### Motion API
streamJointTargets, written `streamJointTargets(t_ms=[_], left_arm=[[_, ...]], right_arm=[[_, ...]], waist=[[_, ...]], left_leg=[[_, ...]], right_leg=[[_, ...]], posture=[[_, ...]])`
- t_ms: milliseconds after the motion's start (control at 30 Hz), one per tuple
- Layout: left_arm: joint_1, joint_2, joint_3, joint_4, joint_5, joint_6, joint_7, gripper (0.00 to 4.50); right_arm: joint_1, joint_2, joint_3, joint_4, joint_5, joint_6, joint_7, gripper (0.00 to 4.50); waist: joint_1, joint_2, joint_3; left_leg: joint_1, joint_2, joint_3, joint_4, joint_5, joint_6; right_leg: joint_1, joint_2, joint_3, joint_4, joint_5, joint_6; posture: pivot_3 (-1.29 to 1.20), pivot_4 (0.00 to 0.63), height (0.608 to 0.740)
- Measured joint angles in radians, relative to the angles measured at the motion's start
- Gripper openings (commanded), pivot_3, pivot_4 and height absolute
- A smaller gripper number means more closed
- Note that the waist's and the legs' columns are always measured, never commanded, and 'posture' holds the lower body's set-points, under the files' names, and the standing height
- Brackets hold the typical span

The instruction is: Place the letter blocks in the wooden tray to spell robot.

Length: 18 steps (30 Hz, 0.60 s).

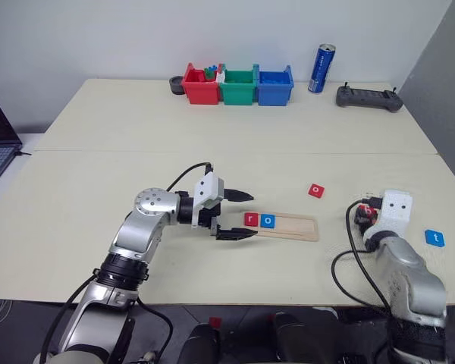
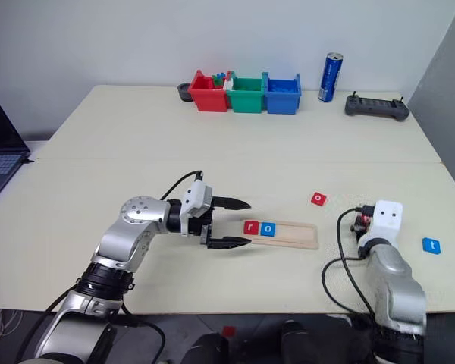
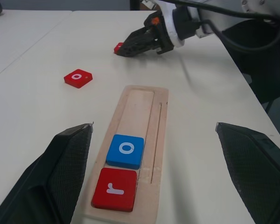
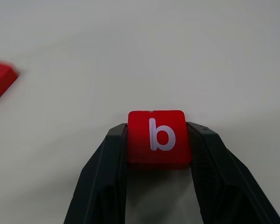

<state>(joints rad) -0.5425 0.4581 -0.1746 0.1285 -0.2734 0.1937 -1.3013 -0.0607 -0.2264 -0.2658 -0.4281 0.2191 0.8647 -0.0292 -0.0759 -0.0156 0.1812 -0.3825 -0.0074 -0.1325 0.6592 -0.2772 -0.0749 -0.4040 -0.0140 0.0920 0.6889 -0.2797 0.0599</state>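
The left arm is bent across the front, and its end effector (image 1: 236, 216) points sideways with the two black fingers (image 3: 51, 172) spread wide apart. The right end effector (image 4: 159, 140) points forward and slightly down, fingers pressed on a red block (image 4: 159, 136).

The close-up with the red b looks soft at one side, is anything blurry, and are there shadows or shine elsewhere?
Right wrist view: the b block is sharp between the right gripper fingers; the red tile at the frame's edge is blurred. Left wrist view: the near black fingers are soft, and a faint shadow lies beside the wooden tray. Left eye view: even light, with shine on the blue can.
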Motion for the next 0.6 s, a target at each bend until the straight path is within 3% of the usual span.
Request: streamJointTargets(t_ms=[300,600], left_arm=[[-0.002,0.003,-0.015,0.003,0.000,-0.017,-0.012,4.50],[-0.002,0.000,-0.016,0.003,0.000,-0.023,-0.015,4.50]], right_arm=[[0.082,0.097,0.004,-0.242,0.073,0.230,-0.001,1.46],[0.124,0.107,0.073,-0.274,0.056,0.221,-0.005,1.46]], waist=[[0.000,0.000,0.000],[-0.001,0.000,0.000]], left_leg=[[0.001,0.001,0.001,0.000,0.000,0.000],[0.001,0.002,0.001,0.000,0.000,0.000]], right_leg=[[0.000,0.002,0.001,-0.001,0.000,0.000],[0.000,0.002,0.001,-0.001,0.000,0.000]], posture=[[0.00,0.150,0.740],[0.00,0.150,0.740]])
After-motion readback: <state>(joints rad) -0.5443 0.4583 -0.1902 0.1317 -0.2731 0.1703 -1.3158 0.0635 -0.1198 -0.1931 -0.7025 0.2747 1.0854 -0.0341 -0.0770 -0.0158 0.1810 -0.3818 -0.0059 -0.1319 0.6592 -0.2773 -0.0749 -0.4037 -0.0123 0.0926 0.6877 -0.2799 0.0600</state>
